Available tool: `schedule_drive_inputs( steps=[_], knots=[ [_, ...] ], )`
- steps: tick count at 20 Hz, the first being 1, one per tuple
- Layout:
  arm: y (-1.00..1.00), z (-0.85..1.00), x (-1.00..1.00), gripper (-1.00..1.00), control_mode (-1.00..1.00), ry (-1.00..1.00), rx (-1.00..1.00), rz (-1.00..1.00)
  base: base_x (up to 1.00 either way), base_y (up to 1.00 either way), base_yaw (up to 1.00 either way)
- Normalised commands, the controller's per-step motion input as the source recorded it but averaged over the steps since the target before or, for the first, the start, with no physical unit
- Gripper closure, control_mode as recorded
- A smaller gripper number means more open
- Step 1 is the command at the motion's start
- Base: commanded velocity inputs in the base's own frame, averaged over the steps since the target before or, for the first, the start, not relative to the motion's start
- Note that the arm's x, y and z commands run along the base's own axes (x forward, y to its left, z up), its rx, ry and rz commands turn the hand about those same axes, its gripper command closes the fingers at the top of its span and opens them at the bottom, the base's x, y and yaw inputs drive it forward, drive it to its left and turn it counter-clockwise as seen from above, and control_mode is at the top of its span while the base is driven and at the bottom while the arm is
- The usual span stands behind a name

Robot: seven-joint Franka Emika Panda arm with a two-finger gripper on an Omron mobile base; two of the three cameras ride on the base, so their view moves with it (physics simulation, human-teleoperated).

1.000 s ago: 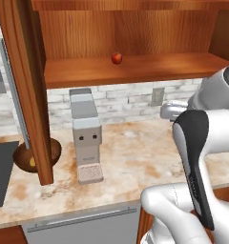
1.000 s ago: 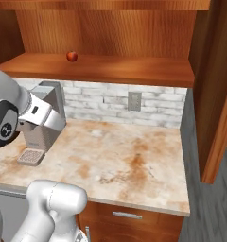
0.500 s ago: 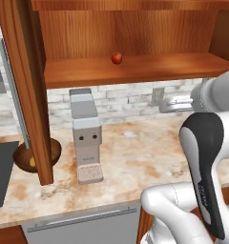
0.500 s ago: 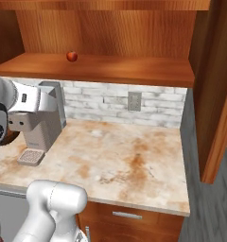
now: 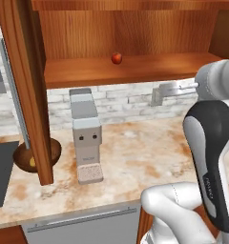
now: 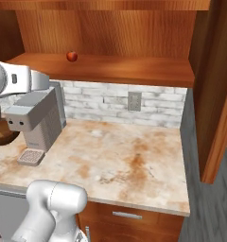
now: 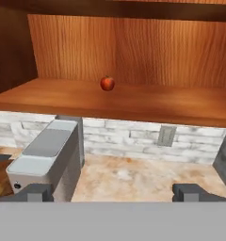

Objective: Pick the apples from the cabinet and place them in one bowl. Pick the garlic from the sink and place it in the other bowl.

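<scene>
— What has been changed in the last second?

— The arm has been swung and the hand lifted closer to shelf height. Nothing else has been moved. The gripper (image 7: 114, 193) is held spread wide, with nothing between the jaws.

— What is meant by that for the task?

— An approach to the red apple (image 7: 107, 83) is judged to be under way; no grasp has been made yet. The apple is seen straight ahead of the hand and above the fingertips, well apart from them, resting on the cabinet shelf (image 7: 148, 106).

— What is held in the containers?

— A reddish-brown bowl (image 5: 57, 148) is found low and to the left of the hand, on the counter (image 7: 133, 179), half hidden by the cabinet door (image 5: 28, 86). A small yellow-green fruit (image 5: 32, 162) is seen inside it, taken to be the other apple, so half of that step is judged done.

— What is stood between the hand and the bowl?

— A grey coffee machine (image 7: 49, 155), below and left of the fingertips.
</scene>
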Motion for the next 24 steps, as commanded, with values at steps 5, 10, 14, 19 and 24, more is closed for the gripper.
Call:
schedule_drive_inputs(
  steps=[5, 10, 14, 19, 24],
  knots=[
    [0.03, 0.18, 0.39, -1.0, -1.0, -0.04, -0.05, 0.0, 0.0, 0.0, 0.0],
    [0.0, 0.0, 0.69, -1.0, -1.0, 0.02, 0.0, 0.03, 0.0, 0.0, 0.0],
    [0.14, -0.01, 0.69, -1.0, -1.0, 0.02, -0.01, 0.0, 0.0, 0.0, 0.0],
    [0.11, -0.17, 0.75, -1.0, -1.0, 0.01, 0.01, -0.13, 0.0, 0.0, 0.0],
    [0.07, -0.32, 0.49, -1.0, -1.0, 0.0, 0.15, -0.14, 0.0, 0.0, 0.0]
  ],
)
